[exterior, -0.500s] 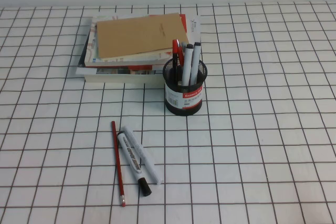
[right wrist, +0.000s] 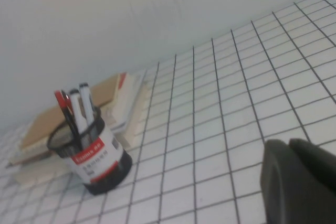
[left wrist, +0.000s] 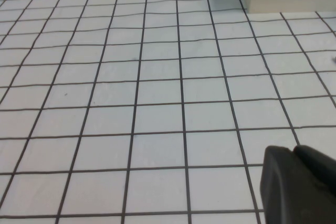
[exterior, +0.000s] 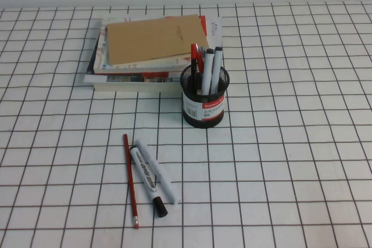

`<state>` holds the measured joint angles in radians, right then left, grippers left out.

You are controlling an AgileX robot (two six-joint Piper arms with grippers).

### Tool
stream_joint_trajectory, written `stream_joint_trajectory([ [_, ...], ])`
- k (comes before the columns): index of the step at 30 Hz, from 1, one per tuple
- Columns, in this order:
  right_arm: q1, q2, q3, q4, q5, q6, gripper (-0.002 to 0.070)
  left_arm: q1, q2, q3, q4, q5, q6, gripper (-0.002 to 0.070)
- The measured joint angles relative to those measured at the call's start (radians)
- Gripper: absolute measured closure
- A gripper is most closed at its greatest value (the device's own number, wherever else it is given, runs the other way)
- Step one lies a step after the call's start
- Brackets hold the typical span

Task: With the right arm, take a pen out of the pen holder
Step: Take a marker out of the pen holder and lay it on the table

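Observation:
A black mesh pen holder [exterior: 203,98] stands mid-table with a red-and-white label; a red pen [exterior: 195,56] and two grey markers [exterior: 212,68] stick up from it. The right wrist view shows the same pen holder [right wrist: 92,153] far from my right gripper [right wrist: 290,144], which is shut and empty over the gridded table. My left gripper [left wrist: 294,150] is also shut, over bare grid squares. Neither arm appears in the high view.
A stack of books [exterior: 154,53] with a brown cover on top lies just behind the holder. A red pencil [exterior: 131,179] and a grey marker with a black cap [exterior: 151,178] lie on the table in front, to the left.

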<state>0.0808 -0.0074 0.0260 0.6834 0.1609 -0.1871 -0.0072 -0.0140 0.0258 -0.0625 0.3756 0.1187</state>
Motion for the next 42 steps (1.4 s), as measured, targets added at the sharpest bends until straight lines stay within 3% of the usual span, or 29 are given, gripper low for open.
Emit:
stream_joint_trajectory([
  [5, 0.000, 0.000, 0.000, 0.109, -0.029, 0.000, 0.0692, 0.000, 0.000, 0.000, 0.000, 0.000, 0.000, 0.0680],
  [21, 0.000, 0.000, 0.000, 0.133, -0.036, -0.101, 0.0692, 0.000, 0.000, 0.000, 0.000, 0.000, 0.000, 0.0680],
  [28, 0.000, 0.008, -0.011, 0.242, 0.014, -0.101, 0.0692, 0.000, 0.000, 0.000, 0.000, 0.000, 0.000, 0.0679],
  [34, 0.000, 0.229, -0.189, 0.232, 0.184, -0.101, 0.0692, 0.000, 0.000, 0.000, 0.000, 0.000, 0.000, 0.0680],
  [42, 0.000, 0.613, -0.481, 0.037, 0.424, -0.103, 0.0692, 0.000, 0.000, 0.000, 0.000, 0.000, 0.000, 0.0679],
])
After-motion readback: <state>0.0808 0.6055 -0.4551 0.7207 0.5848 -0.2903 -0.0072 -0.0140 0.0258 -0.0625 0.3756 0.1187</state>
